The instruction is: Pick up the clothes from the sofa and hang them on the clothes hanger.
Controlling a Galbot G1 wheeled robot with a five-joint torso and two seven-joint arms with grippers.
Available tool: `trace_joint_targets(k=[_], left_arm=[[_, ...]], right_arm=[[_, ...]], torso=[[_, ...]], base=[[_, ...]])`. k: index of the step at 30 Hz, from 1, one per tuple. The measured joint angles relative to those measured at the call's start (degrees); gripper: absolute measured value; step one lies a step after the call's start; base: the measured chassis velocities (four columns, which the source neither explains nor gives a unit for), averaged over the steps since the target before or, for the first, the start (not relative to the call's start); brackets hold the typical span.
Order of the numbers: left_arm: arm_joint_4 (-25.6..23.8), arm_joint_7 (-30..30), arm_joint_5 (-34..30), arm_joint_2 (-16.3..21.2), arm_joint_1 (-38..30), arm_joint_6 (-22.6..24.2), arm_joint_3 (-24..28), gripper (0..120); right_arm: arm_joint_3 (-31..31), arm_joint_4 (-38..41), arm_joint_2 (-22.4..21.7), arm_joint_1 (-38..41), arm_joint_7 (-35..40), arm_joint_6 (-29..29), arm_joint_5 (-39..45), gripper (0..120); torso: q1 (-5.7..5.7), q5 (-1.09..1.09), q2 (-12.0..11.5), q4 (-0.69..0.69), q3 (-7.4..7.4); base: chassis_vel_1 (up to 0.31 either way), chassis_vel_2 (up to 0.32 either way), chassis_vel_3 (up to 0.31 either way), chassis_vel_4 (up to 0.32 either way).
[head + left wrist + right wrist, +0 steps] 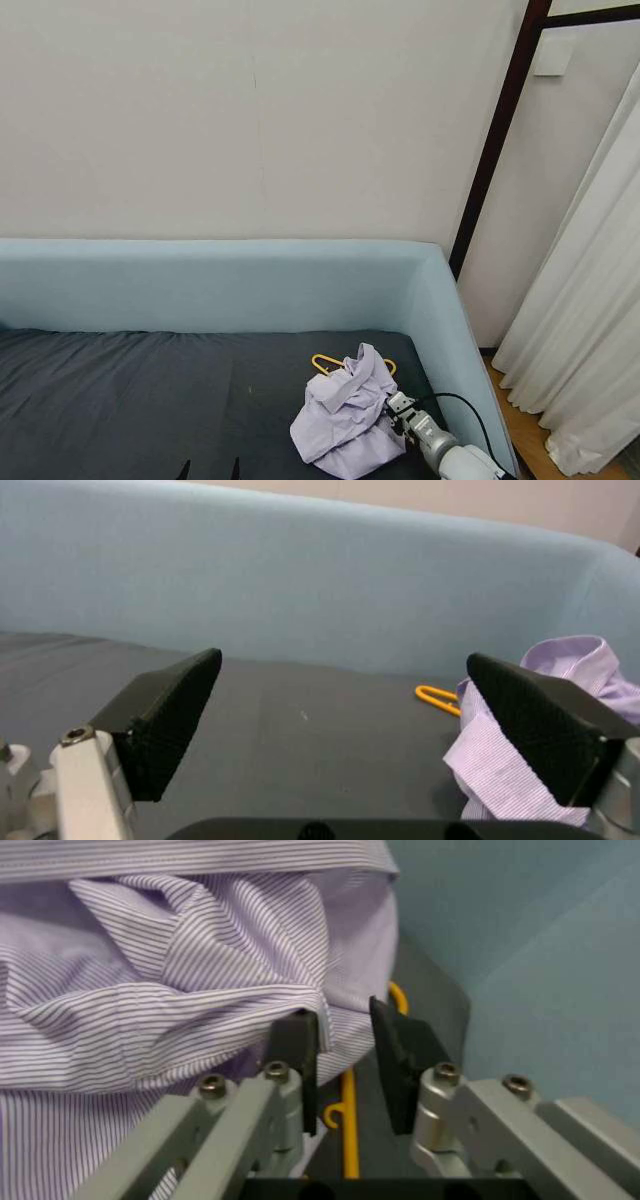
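Shirt [345, 420] hem btwn jaws of right claw [345, 1014] – part-open, no grip; left claw [345, 662] agape.

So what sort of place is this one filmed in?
Probably a living room, at home or staged: a pale blue sofa with a dark seat, a white curtain beside a dark door frame, and a lilac striped shirt lying over an orange hanger.
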Motion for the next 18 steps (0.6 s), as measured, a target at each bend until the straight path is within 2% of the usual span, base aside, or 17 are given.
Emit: trace_joint_targets(k=[1, 6, 7, 9, 10, 11, 15, 17, 18], left_arm=[[0.0, 0.0, 0.0, 0.0, 0.0, 0.0, 0.0, 97], [0.5, -0.2, -0.1, 0.6, -0.6, 0.4, 0.2, 97], [0.5, -0.2, -0.1, 0.6, -0.6, 0.4, 0.2, 97], [0.7, -0.3, -0.2, 0.7, -0.9, 0.5, 0.5, 97], [0.8, -0.3, -0.2, 0.7, -1.1, 0.6, 0.6, 97], [0.8, -0.3, -0.2, 0.7, -1.1, 0.6, 0.6, 97], [0.9, -0.3, -0.2, 0.7, -1.2, 0.7, 0.8, 97], [0.8, -0.3, -0.2, 0.7, -1.2, 0.7, 0.7, 97], [0.7, -0.3, -0.2, 0.7, -1.2, 0.7, 0.6, 97]], right_arm=[[0.0, 0.0, 0.0, 0.0, 0.0, 0.0, 0.0, 25], [7.4, 11.4, -3.3, -7.5, 3.7, -5.3, 1.9, 47], [7.4, 11.4, -3.3, -7.5, 3.7, -5.3, 1.9, 47], [9.5, 14.7, -4.4, -9.5, 5.1, -7.3, 2.8, 55], [10.3, 15.7, -4.9, -10.0, 5.6, -7.8, 3.3, 60], [10.3, 15.7, -4.9, -10.0, 5.6, -7.8, 3.3, 60], [11.0, 17.6, -5.7, -9.5, 8.9, -10.3, 6.7, 79], [11.3, 17.7, -5.6, -9.3, 8.2, -11.6, 5.9, 81], [11.4, 17.1, -6.0, -9.4, 4.4, -12.6, 3.5, 86]], torso=[[0.0, 0.0, 0.0, 0.0, 0.0], [0.0, -0.01, 0.0, -0.04, 0.0], [0.0, -0.01, 0.0, -0.04, 0.0], [0.0, -0.01, 0.0, -0.03, 0.0], [0.0, -0.01, 0.0, -0.03, 0.0], [0.0, -0.01, 0.0, -0.03, 0.0], [0.0, 0.0, 0.0, -0.02, 0.0], [0.0, 0.0, 0.0, 0.0, 0.0], [0.0, -0.01, 0.0, 0.01, 0.0]], base=[[0.0, 0.0, 0.0, 0.0], [0.0, 0.0, 0.0, 0.0], [0.0, 0.0, 0.0, 0.0], [0.0, 0.0, 0.0, 0.0], [0.0, 0.0, 0.0, 0.0], [0.0, 0.0, 0.0, 0.0], [0.0, 0.0, 0.0, 0.0], [0.0, 0.0, 0.0, 0.0], [0.0, 0.0, 0.0, 0.0]])
